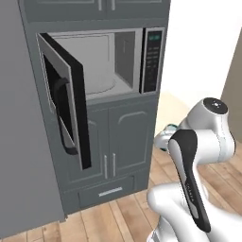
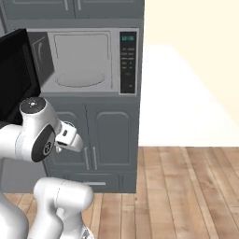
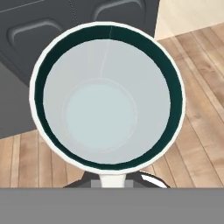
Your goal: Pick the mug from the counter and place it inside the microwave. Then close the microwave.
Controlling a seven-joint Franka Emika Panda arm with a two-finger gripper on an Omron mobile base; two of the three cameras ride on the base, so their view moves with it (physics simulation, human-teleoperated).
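Observation:
The mug (image 3: 105, 98) is seen from above in the hand view, white-grey inside with a dark teal rim, hanging over wood floor and dark cabinet doors. My gripper (image 3: 113, 181) is shut on its near side at the bottom edge. In the left base view a teal bit of the mug (image 1: 168, 127) peeks out beside the arm, below and right of the microwave (image 1: 101, 66). The microwave door (image 1: 64, 101) stands swung open to the left, and the cavity with its round plate is bare. The hand (image 2: 67, 135) sits low in front of the cabinets. The counter is out of view.
Dark grey cabinet doors (image 1: 120, 142) and a drawer (image 1: 109, 191) sit under the microwave. Its button panel (image 2: 128, 60) is at the right. A tall grey panel (image 1: 21, 142) rises at the left. Wood floor (image 2: 186, 186) stretches to the right.

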